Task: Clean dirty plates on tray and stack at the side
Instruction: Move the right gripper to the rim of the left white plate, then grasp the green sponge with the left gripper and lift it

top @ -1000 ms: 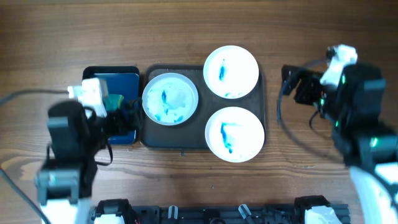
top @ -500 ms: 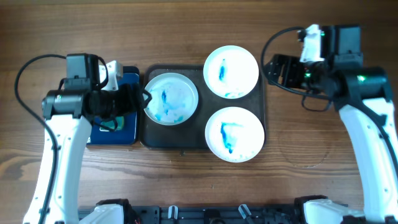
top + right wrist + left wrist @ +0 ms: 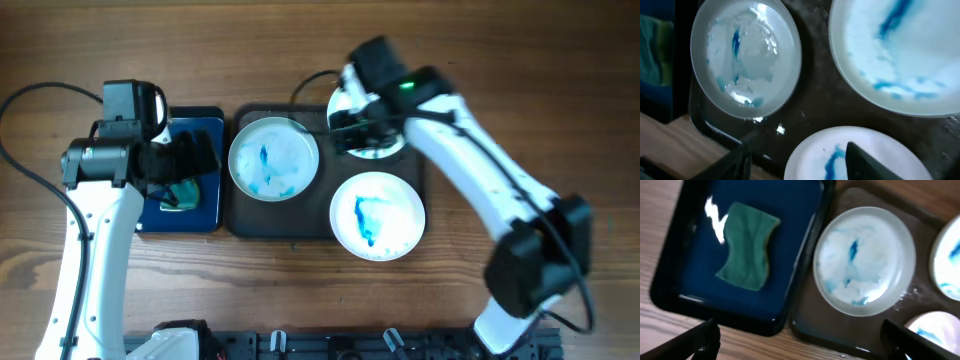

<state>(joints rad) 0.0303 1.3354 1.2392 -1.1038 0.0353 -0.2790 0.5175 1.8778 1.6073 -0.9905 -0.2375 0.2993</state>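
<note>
Both jaws stood empty, the left wide apart and the right about half open: my left gripper point(image 3: 800, 337) hung over the green sponge point(image 3: 747, 245) in the small blue tray point(image 3: 790, 225), my right gripper point(image 3: 797, 160) over the large tray point(image 3: 258, 218), where three blue-smeared plates point(image 3: 273, 160) lay.

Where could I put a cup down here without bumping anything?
Bare tabletop lies right of the tray, past the right arm, and along the strip in front of the tray. Crowded: three plates nearly fill the tray, and the smaller tray flanks its left side.
</note>
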